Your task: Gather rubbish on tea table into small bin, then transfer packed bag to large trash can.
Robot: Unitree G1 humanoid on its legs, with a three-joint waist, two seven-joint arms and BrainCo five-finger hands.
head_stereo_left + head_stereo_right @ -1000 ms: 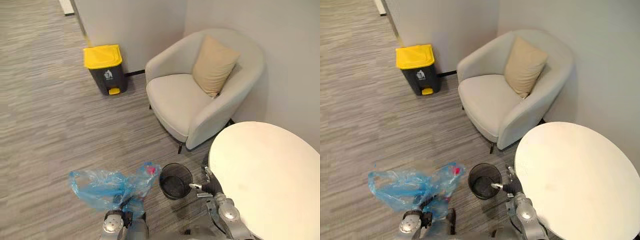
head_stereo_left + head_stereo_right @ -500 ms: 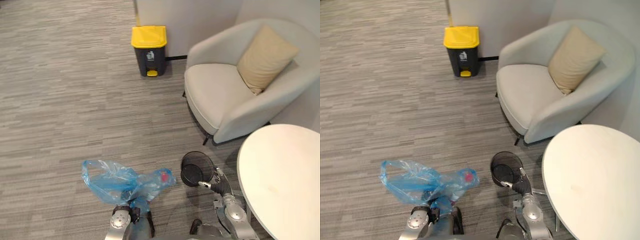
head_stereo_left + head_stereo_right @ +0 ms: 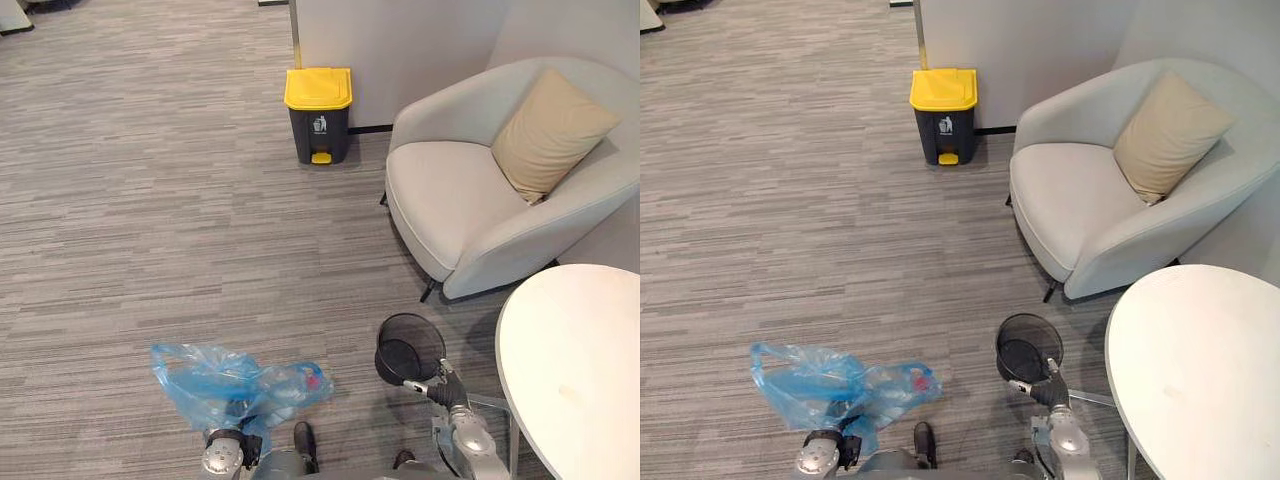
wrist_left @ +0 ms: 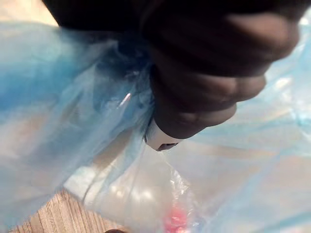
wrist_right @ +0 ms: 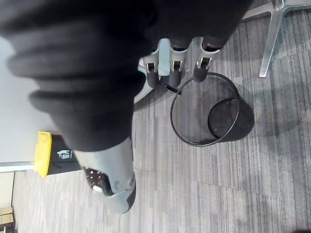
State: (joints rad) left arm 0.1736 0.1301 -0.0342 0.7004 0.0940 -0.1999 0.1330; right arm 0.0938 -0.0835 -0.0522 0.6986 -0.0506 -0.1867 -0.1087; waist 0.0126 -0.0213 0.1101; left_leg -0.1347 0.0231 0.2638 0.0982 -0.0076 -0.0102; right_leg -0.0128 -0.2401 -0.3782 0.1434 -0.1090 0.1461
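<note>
1. Blue bag [image 3: 235, 380], packed with rubbish, hangs off the floor just left of the small bin [image 3: 425, 335], which shows no liner.
2. Left hand [image 4: 194, 82]: the bag's plastic bunches into it, fingers clenched on the gathered neck.
3. Right hand [image 3: 447, 390] just beside the small bin, fingers [image 5: 171, 60] straight and released, holding nothing.
4. Table [image 3: 580, 370] right of the small bin; armchair [image 3: 450, 200] beyond it.
5. Large trash can [image 3: 318, 115], yellow lid down, stands well apart from the small bin, against the far wall.
6. Judged step: gathering done, transfer in hand.
7. Next move calls for walking across the open carpet to the can, keeping the grip, then raising the lid, probably by its pedal or the free hand.
</note>
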